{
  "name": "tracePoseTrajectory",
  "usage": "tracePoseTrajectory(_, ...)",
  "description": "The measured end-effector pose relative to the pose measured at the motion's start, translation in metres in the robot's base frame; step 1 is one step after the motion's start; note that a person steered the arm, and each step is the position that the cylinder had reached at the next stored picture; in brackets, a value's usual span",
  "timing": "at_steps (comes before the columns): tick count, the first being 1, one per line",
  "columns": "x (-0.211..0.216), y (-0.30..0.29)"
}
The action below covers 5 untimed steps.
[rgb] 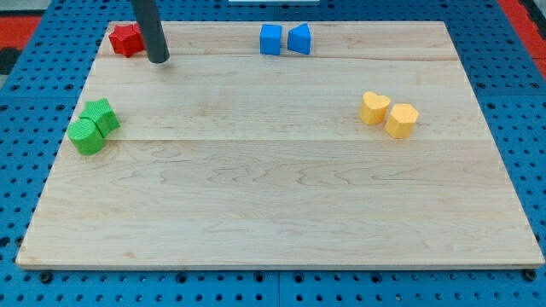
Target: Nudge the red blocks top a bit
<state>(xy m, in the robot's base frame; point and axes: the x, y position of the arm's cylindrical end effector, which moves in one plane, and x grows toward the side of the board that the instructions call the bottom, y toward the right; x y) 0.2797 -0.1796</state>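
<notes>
wooden board, my tip beside red block

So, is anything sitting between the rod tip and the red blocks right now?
Nothing visible does. My tip sits just to the view's right of the red blocks, in the board's top-left corner; the rod hides part of them.

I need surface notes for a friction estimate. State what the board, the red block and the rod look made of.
Board: pale wood, seemingly unvarnished matte; grain lines and plank seams show.
Red block: probably painted wood or plastic; flat, even colour, no grain visible.
Rod: dark, smooth, likely plastic or metal; a faint sheen runs along it. My tip sits just to the view's right of the red block.
</notes>
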Motion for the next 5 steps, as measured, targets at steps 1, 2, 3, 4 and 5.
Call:
tracePoseTrajectory(1,0.000,0.000)
tracePoseTrajectory(2,0.000,0.000)
tracePoseTrajectory(3,0.000,0.000)
tracePoseTrajectory(4,0.005,-0.047)
tracePoseTrajectory(5,0.020,-0.119)
